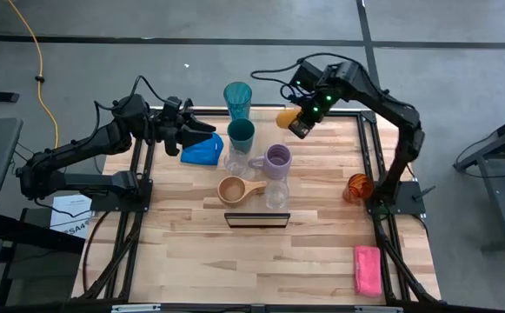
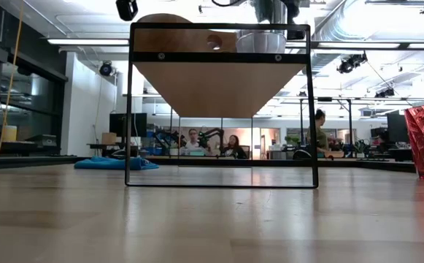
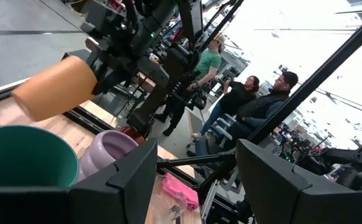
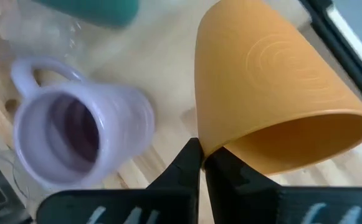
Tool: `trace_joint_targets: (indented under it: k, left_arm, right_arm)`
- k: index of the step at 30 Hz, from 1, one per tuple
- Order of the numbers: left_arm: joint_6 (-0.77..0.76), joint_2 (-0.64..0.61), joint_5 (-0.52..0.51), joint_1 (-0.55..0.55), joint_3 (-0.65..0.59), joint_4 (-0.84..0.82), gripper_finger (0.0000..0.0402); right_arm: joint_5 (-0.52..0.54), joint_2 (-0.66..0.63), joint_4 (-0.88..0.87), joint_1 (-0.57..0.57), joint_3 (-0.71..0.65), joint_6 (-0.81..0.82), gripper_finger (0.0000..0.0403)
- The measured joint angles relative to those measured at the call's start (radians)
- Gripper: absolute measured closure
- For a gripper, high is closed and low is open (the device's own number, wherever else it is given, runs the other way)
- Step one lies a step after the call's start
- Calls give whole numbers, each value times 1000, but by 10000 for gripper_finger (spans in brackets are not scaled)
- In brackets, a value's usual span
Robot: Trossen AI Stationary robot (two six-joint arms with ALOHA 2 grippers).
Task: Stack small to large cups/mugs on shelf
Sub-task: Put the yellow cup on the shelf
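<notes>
My right gripper [image 1: 298, 124] is shut on the orange cup [image 1: 285, 116], held in the air over the table's far side, beyond the lavender mug [image 1: 277, 160]. On the shelf [image 2: 219, 80] stand the teal tumbler [image 1: 237, 100], the dark green cup [image 1: 241, 135], the lavender mug, the tan mug [image 1: 234, 189] and two clear glasses [image 1: 235, 162] [image 1: 275, 195]. The red cup [image 1: 357, 186] stands on the table at the right. My left gripper [image 1: 202, 132] is open and empty, level, beside the blue cloth [image 1: 202, 153], left of the green cup. My right gripper pinches the orange cup's wall at its rim [image 4: 200, 144], one finger outside and one inside the mouth. The cup is lifted clear and tipped on its side, with its base away from the fingers.
A pink sponge [image 1: 367, 269] lies near the table's front right corner. The shelf's black end frame [image 1: 256, 220] stands in the middle of the table. People sit in the room beyond the table [image 2: 212, 142].
</notes>
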Motion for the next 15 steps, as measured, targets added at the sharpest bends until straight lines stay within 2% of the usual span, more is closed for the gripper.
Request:
trace_joint_targets:
  k: [6,9,12,15]
  left_arm:
    - [3,0,-14,0,0,0,195]
    - [9,0,-24,0,0,0,195]
    - [12,0,-37,0,0,1,195]
    - [12,0,-41,0,0,1,195]
  right_arm:
    - [-6,-183,-3,-58,-324,32,403]
    - [-57,-277,-6,-117,-498,68,403]
    - [-120,-299,-4,-157,-633,94,403]
    - [-140,-273,-4,-157,-724,106,403]
